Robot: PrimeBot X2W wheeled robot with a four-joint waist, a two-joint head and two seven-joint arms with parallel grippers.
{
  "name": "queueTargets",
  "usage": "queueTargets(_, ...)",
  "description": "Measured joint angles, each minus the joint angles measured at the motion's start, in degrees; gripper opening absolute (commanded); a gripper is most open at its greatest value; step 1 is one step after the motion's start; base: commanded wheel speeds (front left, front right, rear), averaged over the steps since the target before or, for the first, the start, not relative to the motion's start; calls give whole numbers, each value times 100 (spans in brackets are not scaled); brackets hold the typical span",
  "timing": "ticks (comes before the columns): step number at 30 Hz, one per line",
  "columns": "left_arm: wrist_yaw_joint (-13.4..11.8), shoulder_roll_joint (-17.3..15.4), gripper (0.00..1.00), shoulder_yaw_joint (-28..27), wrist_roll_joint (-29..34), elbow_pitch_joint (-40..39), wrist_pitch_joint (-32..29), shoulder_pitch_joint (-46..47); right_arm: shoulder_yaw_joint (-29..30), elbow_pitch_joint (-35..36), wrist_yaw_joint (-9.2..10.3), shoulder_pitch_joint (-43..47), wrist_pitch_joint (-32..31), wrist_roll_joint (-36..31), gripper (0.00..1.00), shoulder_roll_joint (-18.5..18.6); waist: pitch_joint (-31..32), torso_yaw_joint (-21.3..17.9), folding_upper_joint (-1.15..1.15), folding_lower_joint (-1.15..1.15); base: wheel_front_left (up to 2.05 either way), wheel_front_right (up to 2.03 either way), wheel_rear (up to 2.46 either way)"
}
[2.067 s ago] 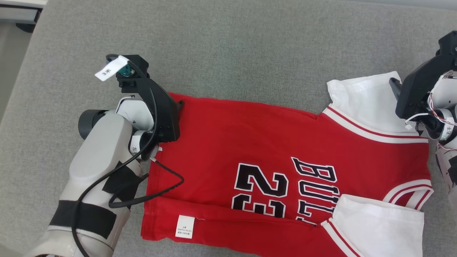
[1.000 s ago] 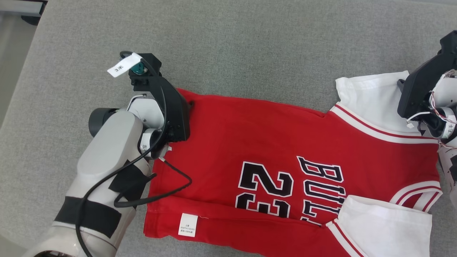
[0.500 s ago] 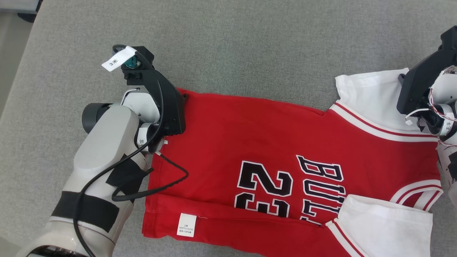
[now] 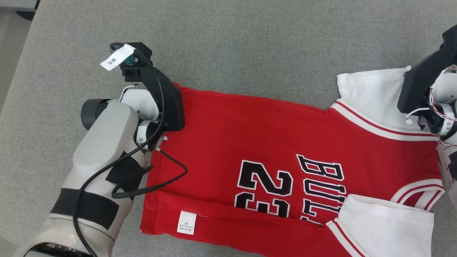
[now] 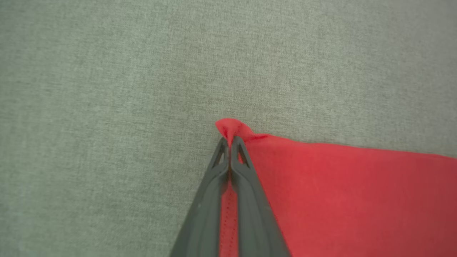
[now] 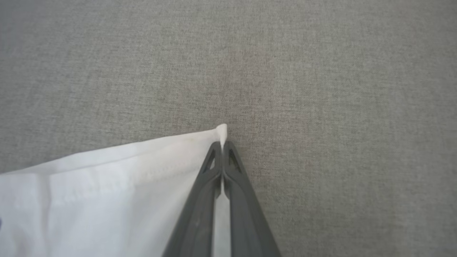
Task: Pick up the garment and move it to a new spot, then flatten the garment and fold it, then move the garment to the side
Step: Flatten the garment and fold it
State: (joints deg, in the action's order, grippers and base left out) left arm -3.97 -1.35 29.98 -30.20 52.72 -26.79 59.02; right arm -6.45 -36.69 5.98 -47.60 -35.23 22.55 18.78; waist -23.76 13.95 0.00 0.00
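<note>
The garment [image 4: 271, 142] is a red jersey with white sleeves and black lettering, spread on the grey cloth surface [image 4: 250, 46]. Its near long edge is folded over, with a white label showing. My left gripper [image 5: 229, 141] is shut on the far red hem corner [image 5: 232, 126], which bunches up past the fingertips. In the head view the left gripper's black body [image 4: 167, 107] covers that corner. My right gripper [image 6: 222, 144] is shut on the far corner of the white sleeve [image 6: 107, 185]; its black housing [image 4: 419, 89] stands over the sleeve [image 4: 371, 96].
The grey surface stretches wide beyond the garment's far edge. Its left edge [image 4: 16, 75] runs diagonally, with floor beyond it. A black cable [image 4: 157, 185] from my left arm loops over the red cloth.
Both grippers have shut, the left on the red hem corner, the right on the white sleeve corner. The hem corner sits slightly farther up the surface than before.
</note>
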Motion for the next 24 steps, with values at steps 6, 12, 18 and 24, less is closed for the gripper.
queueTargets(6, 47, 5, 0, -10, -1, 40, 175, 27, 220, -8, 7, 1, 177, 160, 0, -71, 37, -12, 0, 0, 0, 0, 0)
queueTargets(12, 137, 15, 0, -11, -16, 63, 408, -55, 445, 249, -315, 276, 396, 578, 0, -91, 163, 0, 0, 1, 0, 0, 0)
queueTargets(18, 221, 14, 0, -115, -115, -51, 839, -500, 714, 770, -891, 898, 521, 1280, 0, -323, 378, -3, 0, 0, 0, 0, 0)
queueTargets(24, 360, 4, 0, -62, -119, -196, 1254, -774, 842, 1368, -1214, 1495, 608, 1700, 0, -334, 640, -46, 0, 0, 0, 0, 0)
